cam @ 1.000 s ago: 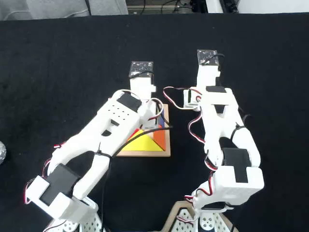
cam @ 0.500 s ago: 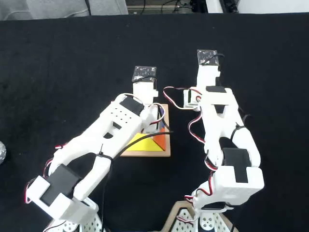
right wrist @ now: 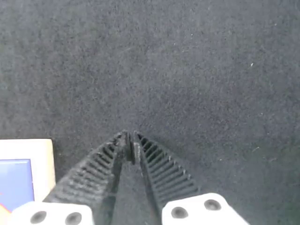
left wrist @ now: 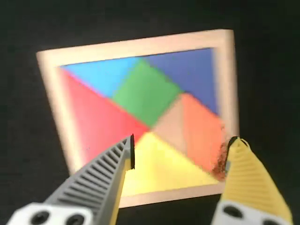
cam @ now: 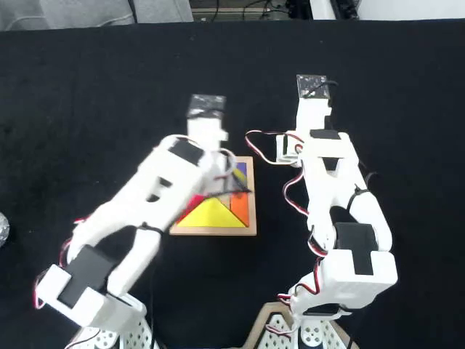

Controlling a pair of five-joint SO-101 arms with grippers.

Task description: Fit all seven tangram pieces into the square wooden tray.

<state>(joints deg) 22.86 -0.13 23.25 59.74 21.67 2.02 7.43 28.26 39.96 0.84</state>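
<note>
At the bottom edge of the high view, the two white arms are rising from their bases. The left arm (cam: 138,211) is slanting from the lower left toward the centre. The right arm (cam: 330,182) is running straight up, right of centre.

Past the left arm's elbow, the square wooden tray (cam: 214,230) is lying flat on the black table (cam: 87,94) at the centre of the frame, and the arm's wrist is covering its upper left part.

The left gripper (left wrist: 180,143) is hanging over the tray with its jaws standing wide apart and nothing between them.

Below it, all seven pieces are sitting inside the rim, edge to edge:
- the yellow triangle (left wrist: 161,166)
- the red triangle (left wrist: 93,112)
- the orange piece (left wrist: 201,131)
- the small tan triangle (left wrist: 168,124)
- the green square (left wrist: 145,91)
- the light blue triangle (left wrist: 101,75)
- the dark blue piece (left wrist: 187,68)

Farther up the high view, above and to the right of the tray, the right gripper (right wrist: 129,140) is hanging over bare black cloth. Its jaws are pressed together on nothing, and one corner of the tray is lying just beside it.
</note>
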